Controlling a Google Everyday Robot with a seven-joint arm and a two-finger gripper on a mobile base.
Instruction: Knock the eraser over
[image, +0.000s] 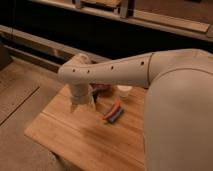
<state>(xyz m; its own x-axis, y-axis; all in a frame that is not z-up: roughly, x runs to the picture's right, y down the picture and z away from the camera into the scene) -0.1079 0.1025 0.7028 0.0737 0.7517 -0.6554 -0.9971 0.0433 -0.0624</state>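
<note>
My gripper (82, 106) hangs from the pale arm (110, 69) over the back left part of the wooden table (75, 135), pointing down at the tabletop. A small dark block, the eraser (96, 99), shows just right of the gripper, close to it and partly hidden by the wrist. I cannot tell whether they touch.
A small white cup (123, 91) stands at the back of the table. A purple bowl (103, 88) sits left of the cup, mostly hidden by the arm. An orange and dark-blue stick pair (114, 112) lies mid-table. My robot body (180, 120) covers the right side. The table's left edge drops to the floor.
</note>
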